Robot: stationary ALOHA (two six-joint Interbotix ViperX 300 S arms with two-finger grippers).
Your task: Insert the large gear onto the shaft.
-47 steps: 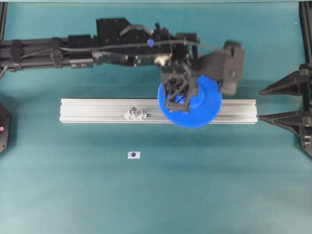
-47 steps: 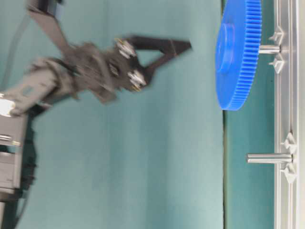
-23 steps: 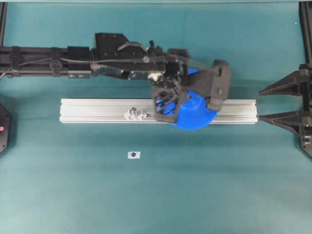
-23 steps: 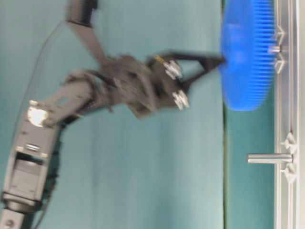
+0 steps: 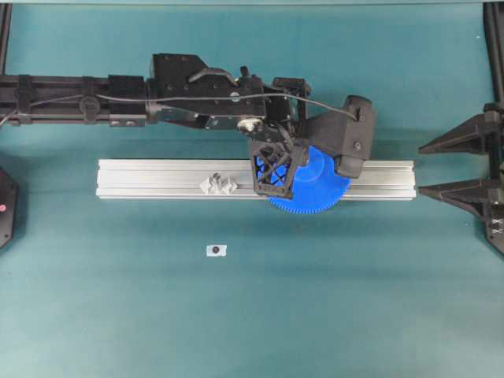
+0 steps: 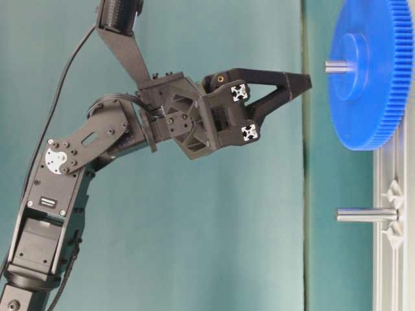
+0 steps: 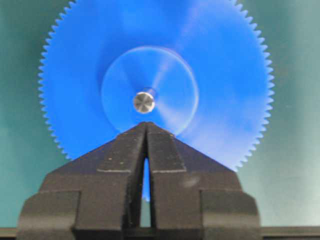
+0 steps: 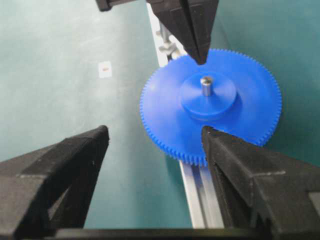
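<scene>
Blue large gear (image 6: 369, 74) clear of fingertips (image 6: 299, 83)

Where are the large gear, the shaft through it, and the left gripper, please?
large gear (image 8: 245, 117): right wrist view, on its flat blue face.
shaft (image 8: 205, 84): right wrist view, on its metal tip above the hub.
left gripper (image 6: 303, 83): table-level view, at its closed fingers' tips.

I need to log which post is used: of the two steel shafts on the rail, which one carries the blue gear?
The shaft poking through the large gear hub; the other shaft along the aluminium rail stands bare.
</scene>
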